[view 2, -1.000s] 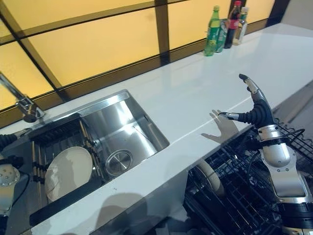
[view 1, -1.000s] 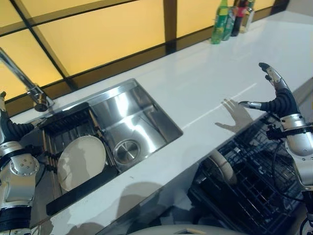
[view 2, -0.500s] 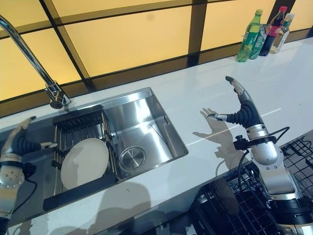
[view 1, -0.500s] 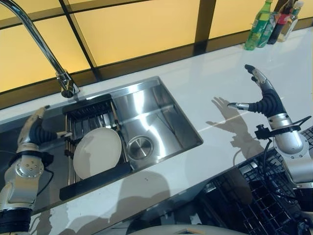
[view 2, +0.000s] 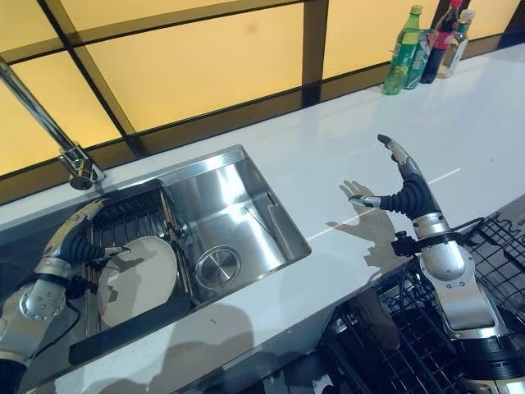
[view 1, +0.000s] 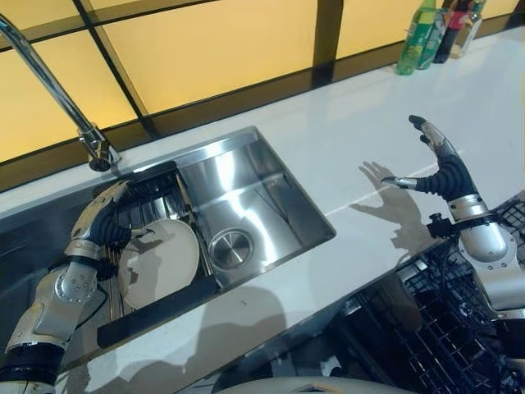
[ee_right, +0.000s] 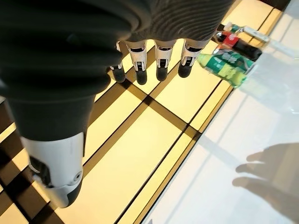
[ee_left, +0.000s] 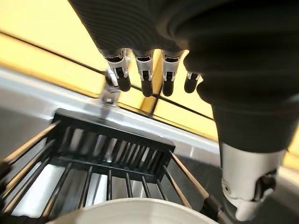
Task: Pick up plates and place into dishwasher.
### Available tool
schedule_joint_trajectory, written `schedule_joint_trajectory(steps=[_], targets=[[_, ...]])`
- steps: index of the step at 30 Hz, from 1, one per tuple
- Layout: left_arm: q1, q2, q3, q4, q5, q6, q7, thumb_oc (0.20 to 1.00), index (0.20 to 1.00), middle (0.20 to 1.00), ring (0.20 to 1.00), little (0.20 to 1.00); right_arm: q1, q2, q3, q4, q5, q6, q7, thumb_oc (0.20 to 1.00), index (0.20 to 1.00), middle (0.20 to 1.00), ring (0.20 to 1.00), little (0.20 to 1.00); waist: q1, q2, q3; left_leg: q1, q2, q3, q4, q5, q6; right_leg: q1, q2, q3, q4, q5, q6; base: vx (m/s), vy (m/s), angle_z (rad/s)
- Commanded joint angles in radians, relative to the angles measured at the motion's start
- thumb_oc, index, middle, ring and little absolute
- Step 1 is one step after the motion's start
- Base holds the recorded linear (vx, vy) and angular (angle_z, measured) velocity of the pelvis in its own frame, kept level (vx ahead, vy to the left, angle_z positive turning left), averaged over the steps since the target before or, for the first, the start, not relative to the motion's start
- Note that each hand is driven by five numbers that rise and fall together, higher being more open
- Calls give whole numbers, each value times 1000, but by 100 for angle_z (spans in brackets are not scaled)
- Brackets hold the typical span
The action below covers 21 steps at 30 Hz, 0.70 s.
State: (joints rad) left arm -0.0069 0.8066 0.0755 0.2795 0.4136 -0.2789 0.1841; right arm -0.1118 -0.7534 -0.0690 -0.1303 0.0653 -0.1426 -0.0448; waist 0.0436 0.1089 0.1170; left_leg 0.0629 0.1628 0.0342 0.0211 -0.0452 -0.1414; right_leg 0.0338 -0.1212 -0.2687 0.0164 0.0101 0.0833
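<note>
The left hand (view 1: 105, 222) is now in over the sink, fingers relaxed just above the upper left edge of the white plate (view 1: 160, 261) in the black rack (view 1: 152, 190); half a second ago it hung further left, off the rack.

Four views: a head stereo pair and two wrist cameras.
The sink (view 1: 246, 197) and counter (view 2: 344, 156) are seen from above by both eyes; the rack (ee_left: 112, 144) and the bottles (ee_right: 229, 56) are viewed closely along each hand.
</note>
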Motion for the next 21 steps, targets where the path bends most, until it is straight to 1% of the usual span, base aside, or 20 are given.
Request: schedule_joint_trajectory(steps=[1,4,5,7,9,11,12,15,17,18,21], targets=[[-91,130,-41,6,98,-35,96,1000,1000,1000,1000,1000,-5,-35,-8,-42,44,-51,-17,1000,1000,1000,1000,1000,-20,-50,-26,-85,-16,23,-2,63,7,21,-91,58,81,-95,49,114,45,-7],[-117,166,-104,23,228,-8,116,1000,1000,1000,1000,1000,-8,-53,-10,-44,57,-47,-16,1000,1000,1000,1000,1000,-31,-43,-17,-92,-22,27,8,59,9,6,-102,65,89,-90,56,52,41,-8],[-125,179,-127,37,245,9,108,1000,1000,1000,1000,1000,-11,-59,-9,-42,62,-49,-16,1000,1000,1000,1000,1000,-34,-41,-14,-94,-23,28,10,58,10,1,-106,67,92,-88,59,32,54,-4],[-143,208,-198,111,273,64,80,1000,1000,1000,1000,1000,-33,-89,3,-33,80,-49,-18,1000,1000,1000,1000,1000,-50,-30,1,-101,-30,31,17,56,12,-15,-115,79,99,-84,64,34,85,-1],[-151,215,-226,143,272,88,66,1000,1000,1000,1000,1000,-41,-100,6,-29,82,-47,-19,1000,1000,1000,1000,1000,-54,-27,8,-103,-34,32,20,55,14,-21,-120,86,102,-82,66,35,67,1],[-149,206,-247,185,277,114,68,1000,1000,1000,1000,1000,-54,-118,16,-22,89,-41,-21,1000,1000,1000,1000,1000,-63,-26,18,-106,-39,34,26,53,16,-26,-125,97,102,-78,69,59,64,0],[-148,200,-249,203,255,121,56,1000,1000,1000,1000,1000,-55,-122,17,-19,90,-42,-20,1000,1000,1000,1000,1000,-67,-27,23,-107,-40,37,28,53,17,-28,-126,103,101,-77,69,52,44,-2],[-138,177,-241,235,248,121,31,1000,1000,1000,1000,1000,-52,-125,14,-19,90,-43,-17,1000,1000,1000,1000,1000,-68,-27,31,-110,-42,37,32,51,20,-31,-128,108,101,-76,70,47,37,-4],[-137,152,-241,275,245,146,-25,1000,1000,1000,1000,1000,-56,-124,12,-24,86,-39,-8,1000,1000,1000,1000,1000,-71,-27,39,-116,-43,35,38,51,21,-38,-129,112,106,-76,70,15,44,-1],[-141,136,-252,304,239,170,-69,1000,1000,1000,1000,1000,-67,-123,18,-25,82,-35,-6,1000,1000,1000,1000,1000,-73,-26,45,-121,-44,35,40,51,22,-44,-130,115,108,-76,69,-14,46,-1],[-144,118,-275,350,222,222,-152,1000,1000,1000,1000,1000,-94,-131,29,-28,78,-21,-11,1000,1000,1000,1000,1000,-77,-24,62,-129,-46,33,45,51,24,-55,-131,125,113,-75,69,-29,33,-6]])
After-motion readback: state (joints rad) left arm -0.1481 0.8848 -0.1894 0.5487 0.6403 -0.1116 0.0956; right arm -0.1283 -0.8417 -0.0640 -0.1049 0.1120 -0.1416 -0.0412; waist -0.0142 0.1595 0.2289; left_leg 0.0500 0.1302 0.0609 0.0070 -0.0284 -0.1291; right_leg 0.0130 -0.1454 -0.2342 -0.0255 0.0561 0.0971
